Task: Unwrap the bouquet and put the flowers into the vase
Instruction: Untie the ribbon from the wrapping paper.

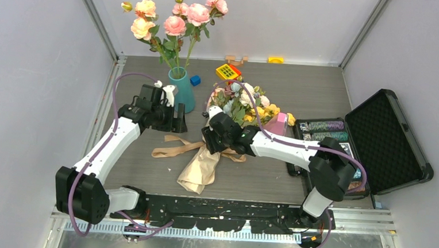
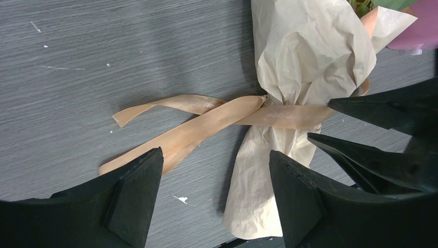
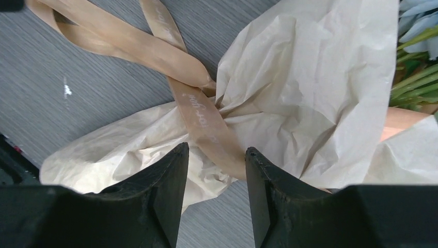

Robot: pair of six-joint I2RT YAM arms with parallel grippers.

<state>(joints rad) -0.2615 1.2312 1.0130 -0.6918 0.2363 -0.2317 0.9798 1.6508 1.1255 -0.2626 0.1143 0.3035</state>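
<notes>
On the tabletop (image 1: 299,94), the bouquet (image 1: 202,166) is lying with its flowers (image 1: 247,105) pointing away from the arms, and the right jaws are hanging half open and empty right over its ribbon (image 3: 199,111), nearer than the wide-open, empty left jaws.

bouquet (image 3: 310,77): cream-tan wrap | ribbon (image 2: 206,121): tan, pale lettering | vase (image 1: 183,93): teal | table (image 2: 77,62): grey, streaked

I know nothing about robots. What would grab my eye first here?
Tall pink and peach roses tower from a teal-blue tapered vase at the back left. In the middle lies a bouquet of small flowers in crinkled tan kraft paper, the right gripper open over its tan ribbon.
</notes>
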